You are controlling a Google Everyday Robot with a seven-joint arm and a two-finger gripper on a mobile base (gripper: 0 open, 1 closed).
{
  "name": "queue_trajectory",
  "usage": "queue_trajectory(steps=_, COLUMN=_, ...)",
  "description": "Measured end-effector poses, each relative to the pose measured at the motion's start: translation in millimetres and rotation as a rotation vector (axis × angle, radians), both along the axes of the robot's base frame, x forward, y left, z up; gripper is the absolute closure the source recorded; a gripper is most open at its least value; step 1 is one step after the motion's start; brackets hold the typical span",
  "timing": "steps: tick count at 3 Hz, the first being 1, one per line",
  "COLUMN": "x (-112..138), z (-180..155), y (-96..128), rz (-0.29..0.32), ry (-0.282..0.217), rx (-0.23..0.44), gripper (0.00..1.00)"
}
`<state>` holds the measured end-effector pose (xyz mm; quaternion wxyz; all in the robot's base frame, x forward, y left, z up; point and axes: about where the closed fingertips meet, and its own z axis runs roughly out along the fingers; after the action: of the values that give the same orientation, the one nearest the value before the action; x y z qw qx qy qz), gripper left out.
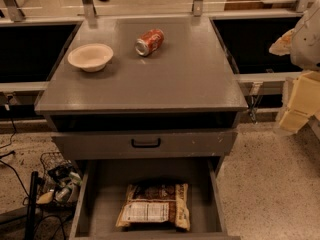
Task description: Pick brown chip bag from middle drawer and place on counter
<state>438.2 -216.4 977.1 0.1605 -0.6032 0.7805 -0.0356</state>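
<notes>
While the gripper (299, 104) hangs at the right border of the view, beside the counter (190, 79) and apart from it, it is open. One brown chip bag (156, 205) lies flat in the pulled-out middle drawer (102, 194), near its front edge, with bare tray on both sides and behind. On the counter are one white bowl (90, 57) and one orange-red soda can (149, 42), lying on its side, near each other at the back; the front half is bare surface. One drawer front (90, 146) with one black handle (146, 143) is closed. The bag's white label has print I cannot read.
</notes>
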Motion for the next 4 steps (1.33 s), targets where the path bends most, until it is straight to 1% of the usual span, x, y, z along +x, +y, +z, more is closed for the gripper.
queue_trajectory(steps=1, x=-0.4, z=1.2, y=1.6, rz=-0.001, ry=-0.015, rx=0.009, gripper=0.00)
queue_trajectory(steps=2, x=-19.3, z=-38.1, y=21.6, rz=-0.041, ry=-0.006, rx=0.099, gripper=0.00)
queue_trajectory(steps=3, x=-33.3, z=-88.9, y=29.4, rz=-0.066, ry=0.042, rx=0.145, gripper=0.00)
queue_trajectory(steps=4, x=-45.1, z=-129.6, y=33.5, rz=-0.084, ry=0.086, rx=0.173, gripper=0.00)
